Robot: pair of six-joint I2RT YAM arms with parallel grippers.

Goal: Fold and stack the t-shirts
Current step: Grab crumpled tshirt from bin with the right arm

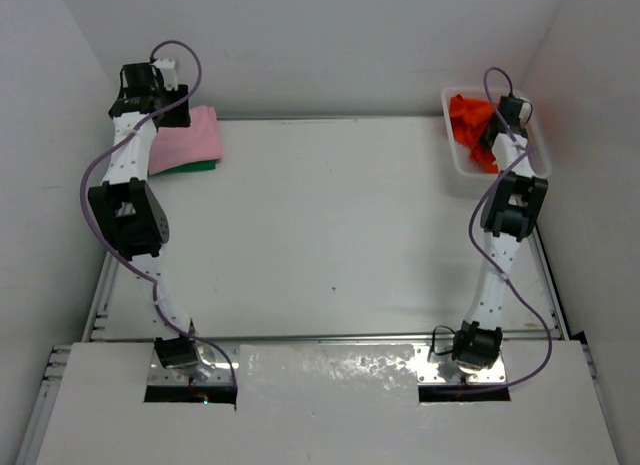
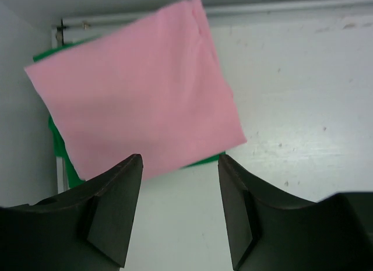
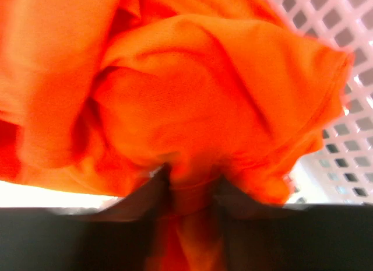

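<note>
- Pink t-shirt [image 2: 134,90]: smooth, matt cloth.
- Green t-shirt [image 2: 61,154]: matt cloth.
- Orange t-shirt [image 3: 192,90]: fine-knit cloth, creased, faint sheen.
- Basket [image 3: 344,148]: white plastic lattice, lightly glossy.
- Table [image 2: 303,108]: white, matt, speckled with scuffs.
- Left gripper [image 2: 179,166]: black, matt, hard-looking fingers.

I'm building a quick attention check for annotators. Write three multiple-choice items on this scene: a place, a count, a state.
1. The orange shirt lies: A in the white basket; B on the stack; C mid-table.
2. Shirts stacked at the far left: A one; B two; C three.
3. The left gripper is: A open and empty; B shut on cloth; C out of view.
Key: A, lattice walls surround it; B, pink shirt lies over green shirt; A, its fingers stand apart, nothing between.
</note>
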